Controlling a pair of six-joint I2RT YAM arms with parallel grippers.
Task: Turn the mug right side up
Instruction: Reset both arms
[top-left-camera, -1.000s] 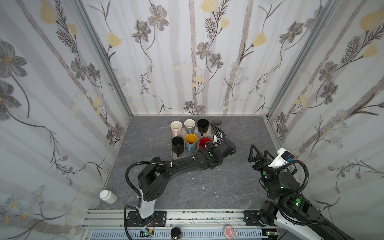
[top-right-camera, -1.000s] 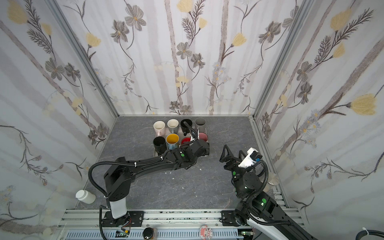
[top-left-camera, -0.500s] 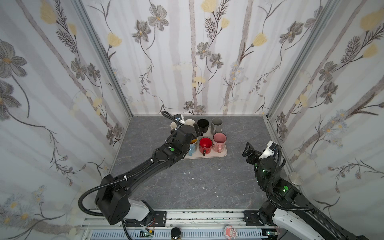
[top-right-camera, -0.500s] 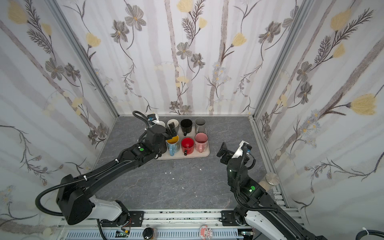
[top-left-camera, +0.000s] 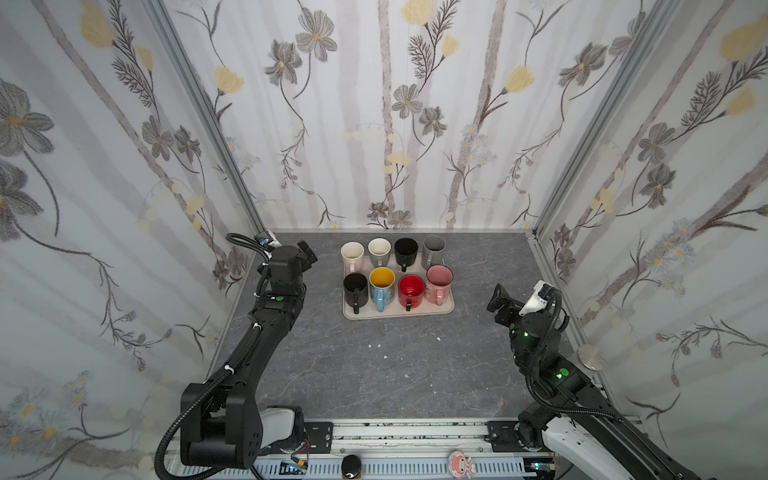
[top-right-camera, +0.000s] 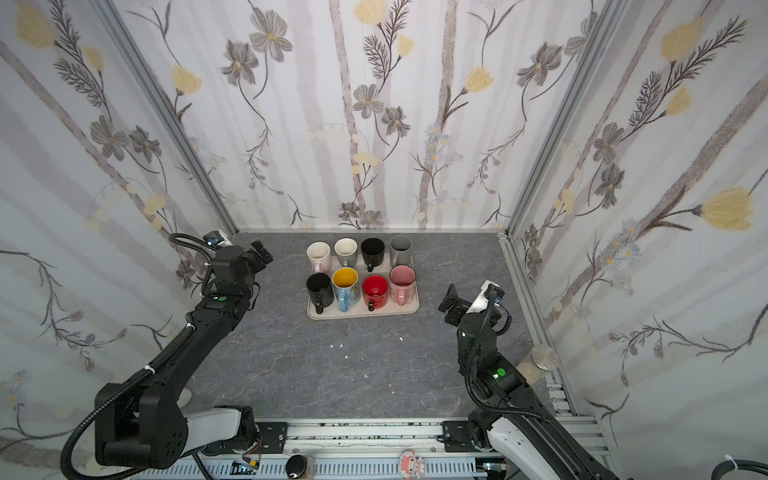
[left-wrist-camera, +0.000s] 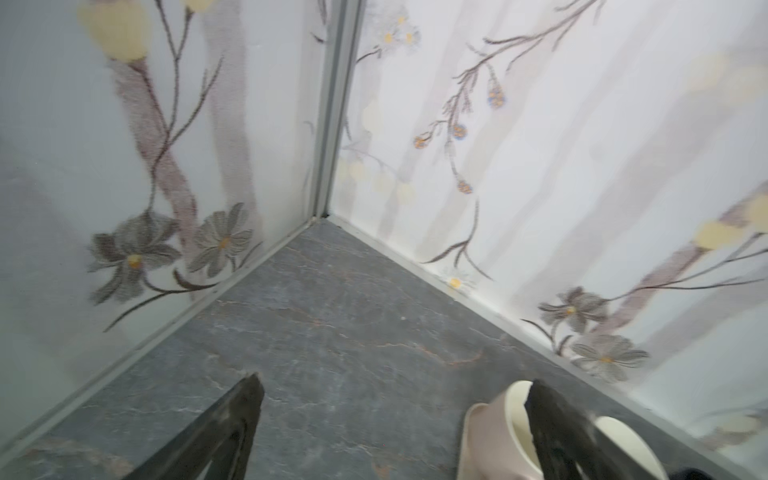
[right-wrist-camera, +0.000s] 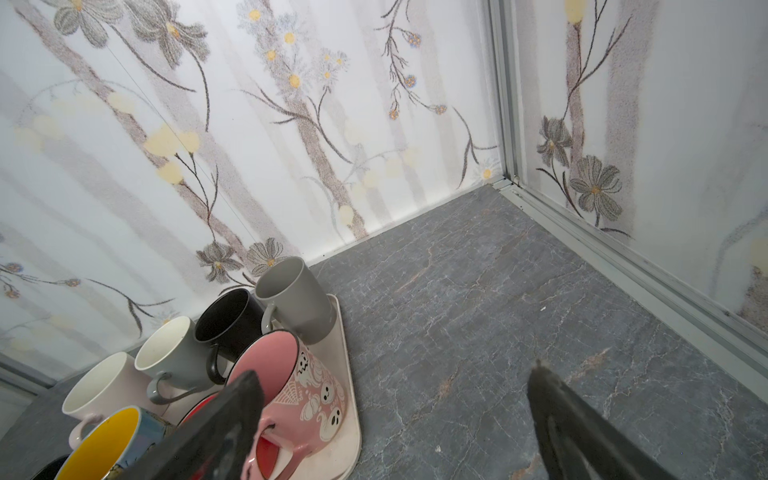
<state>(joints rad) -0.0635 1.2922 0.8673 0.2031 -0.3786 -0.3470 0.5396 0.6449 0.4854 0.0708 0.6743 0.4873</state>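
Observation:
Several mugs stand on a pale tray (top-left-camera: 399, 312) (top-right-camera: 361, 314) at the back middle, every one mouth up in both top views. Among them are a pink mug (top-left-camera: 439, 280) (right-wrist-camera: 299, 382), a red mug (top-left-camera: 411, 289), a yellow-lined blue mug (top-left-camera: 382, 282) and a grey mug (top-left-camera: 433, 249) (right-wrist-camera: 297, 299). My left gripper (top-left-camera: 306, 253) (left-wrist-camera: 395, 382) hangs open and empty left of the tray, near the back left corner, with a pale pink mug (left-wrist-camera: 494, 432) beside one finger. My right gripper (top-left-camera: 496, 297) (right-wrist-camera: 394, 370) is open and empty to the right of the tray.
Patterned walls close in the grey stone floor (top-left-camera: 374, 365) on three sides. A metal rail (top-left-camera: 399, 432) with both arm bases runs along the front. A small round metal disc (top-left-camera: 590, 356) lies by the right wall.
My left arm has swung from over the tray's right front, across the mugs, to the back left corner. The pink mug it covered now shows. The right gripper has shifted only slightly.

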